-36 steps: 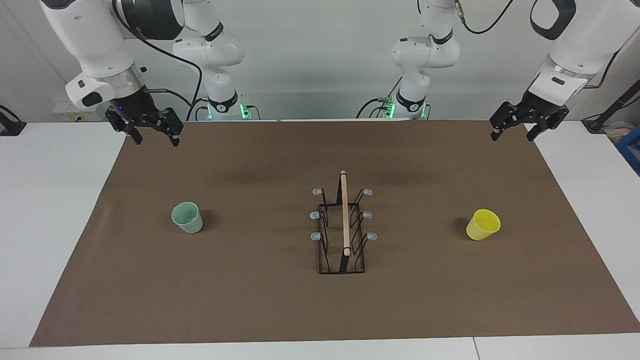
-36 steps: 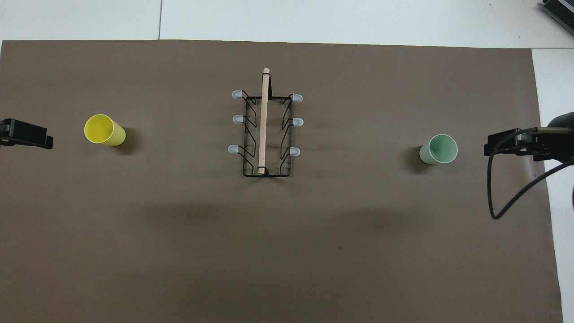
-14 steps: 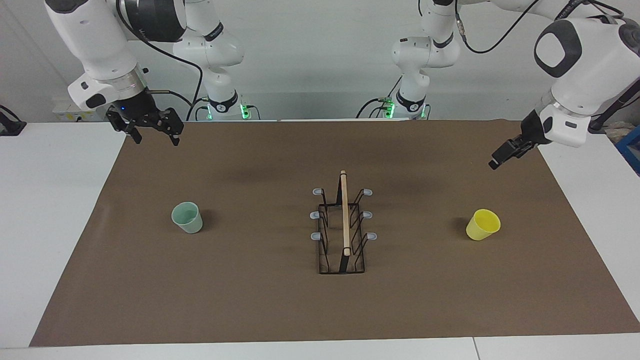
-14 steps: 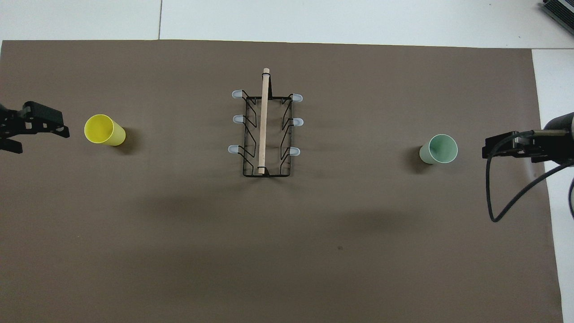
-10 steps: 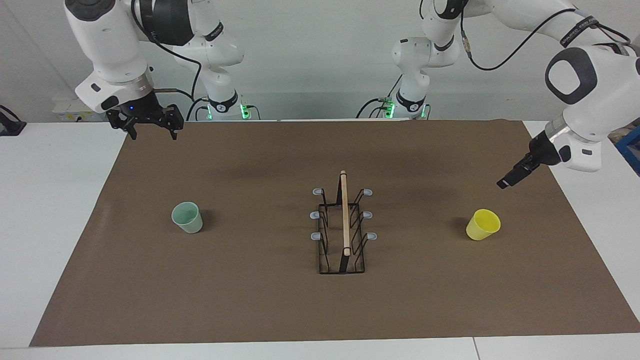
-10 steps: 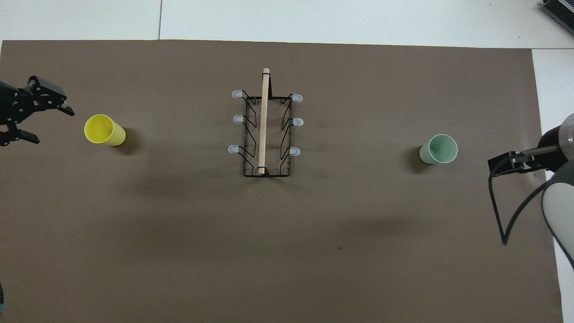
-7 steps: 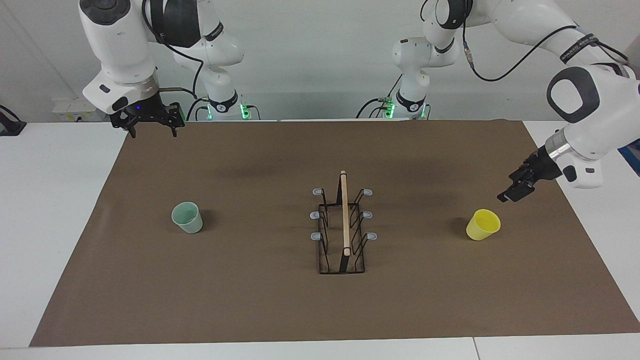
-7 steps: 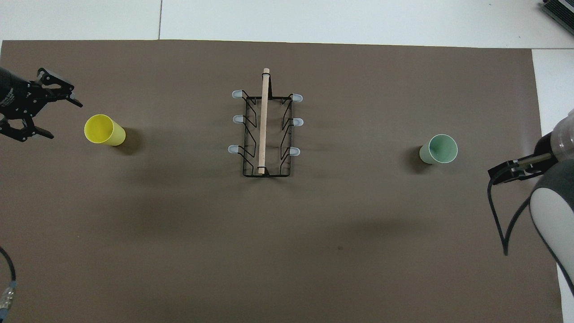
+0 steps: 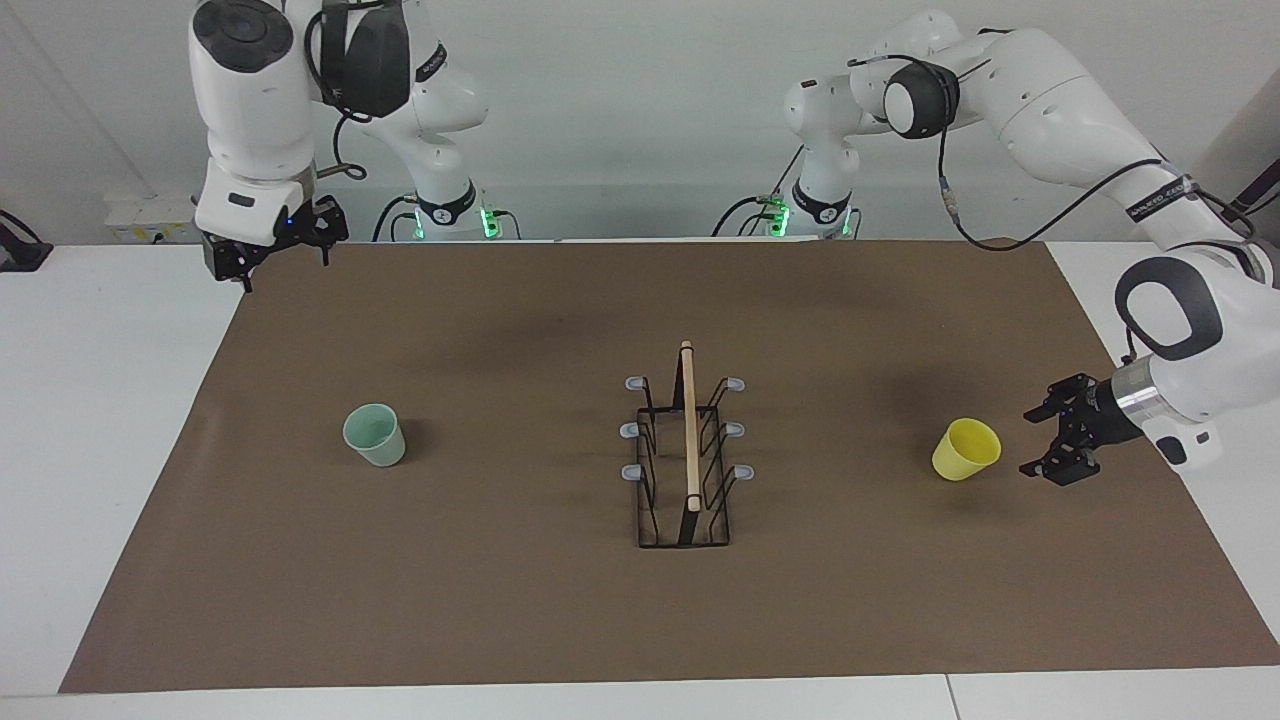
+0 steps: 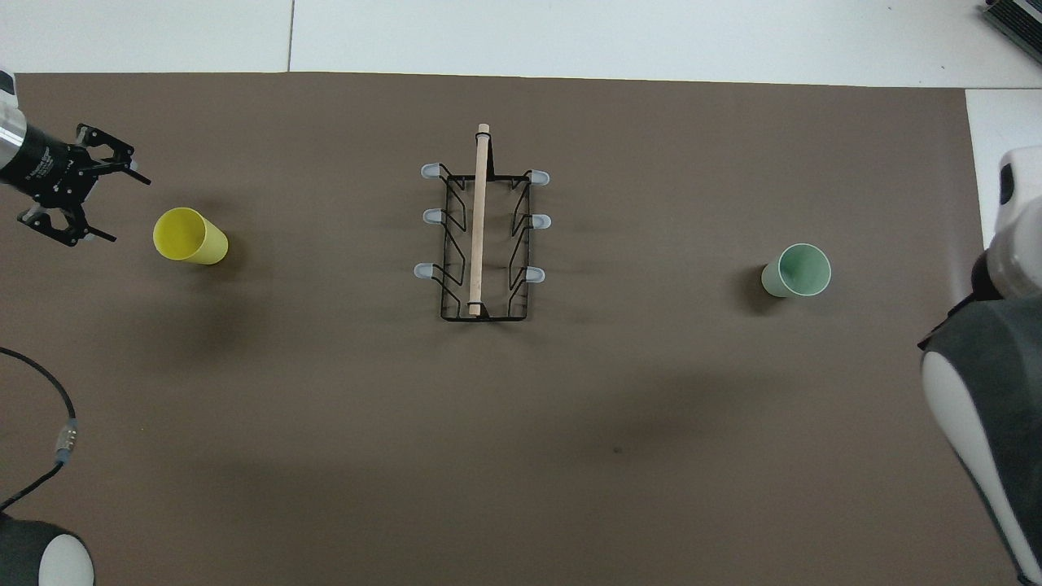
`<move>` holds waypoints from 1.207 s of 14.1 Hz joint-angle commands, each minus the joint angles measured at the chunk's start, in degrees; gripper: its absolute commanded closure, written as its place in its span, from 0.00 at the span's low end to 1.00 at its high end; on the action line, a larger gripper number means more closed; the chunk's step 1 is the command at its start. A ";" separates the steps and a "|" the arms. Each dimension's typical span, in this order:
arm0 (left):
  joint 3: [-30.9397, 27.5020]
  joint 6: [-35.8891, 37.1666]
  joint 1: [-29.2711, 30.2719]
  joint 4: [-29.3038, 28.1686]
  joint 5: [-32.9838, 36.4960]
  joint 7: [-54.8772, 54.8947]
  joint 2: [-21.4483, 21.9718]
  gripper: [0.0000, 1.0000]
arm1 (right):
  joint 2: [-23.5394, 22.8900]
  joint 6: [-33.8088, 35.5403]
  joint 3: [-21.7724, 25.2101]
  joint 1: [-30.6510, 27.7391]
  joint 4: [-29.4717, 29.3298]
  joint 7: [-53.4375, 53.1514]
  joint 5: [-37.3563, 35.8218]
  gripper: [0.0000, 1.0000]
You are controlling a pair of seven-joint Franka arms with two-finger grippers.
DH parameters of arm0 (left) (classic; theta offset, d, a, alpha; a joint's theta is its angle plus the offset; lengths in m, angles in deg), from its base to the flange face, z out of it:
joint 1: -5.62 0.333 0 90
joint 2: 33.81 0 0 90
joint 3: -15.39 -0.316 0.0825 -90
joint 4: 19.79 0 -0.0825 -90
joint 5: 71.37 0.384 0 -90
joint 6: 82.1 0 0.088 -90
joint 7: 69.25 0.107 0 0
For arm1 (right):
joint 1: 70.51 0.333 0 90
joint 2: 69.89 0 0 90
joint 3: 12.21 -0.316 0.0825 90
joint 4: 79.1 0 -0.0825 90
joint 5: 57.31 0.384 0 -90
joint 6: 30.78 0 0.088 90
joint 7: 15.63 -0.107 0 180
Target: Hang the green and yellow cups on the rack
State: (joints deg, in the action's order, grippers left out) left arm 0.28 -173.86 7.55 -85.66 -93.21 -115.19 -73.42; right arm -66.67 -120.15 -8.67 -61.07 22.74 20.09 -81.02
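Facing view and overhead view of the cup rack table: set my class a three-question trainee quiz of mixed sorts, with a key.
1. True or false: the yellow cup hangs on the rack.
2. Which gripper is level with the yellow cup, beside it? A left gripper; B right gripper.
3. Fill in: the green cup stands toward the ____ arm's end of the table.

Key: 1 false, it stands on the brown mat; 2 A; 3 right.

hidden: right gripper [image 9: 283, 262], overhead | cut off: left arm [image 10: 16, 159], overhead
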 commanded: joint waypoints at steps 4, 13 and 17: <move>0.08 -2.54 3.43 1.63 -13.53 -8.54 -4.08 0.07 | -6.70 -4.59 -0.20 6.71 6.01 3.40 -13.96 0.00; -0.27 -7.90 5.11 -16.73 -24.55 -12.59 2.86 0.04 | -15.69 -13.20 -0.20 9.45 7.50 3.57 -19.01 0.00; -0.27 -9.84 5.11 -24.46 -27.27 -12.07 6.11 0.04 | -20.08 -15.22 -0.20 12.35 6.80 2.87 -23.30 0.00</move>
State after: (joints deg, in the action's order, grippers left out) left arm 0.04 -181.48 12.87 -103.01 -117.98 -127.19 -71.53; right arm -84.66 -133.98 -8.96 -49.81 29.60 22.35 -101.67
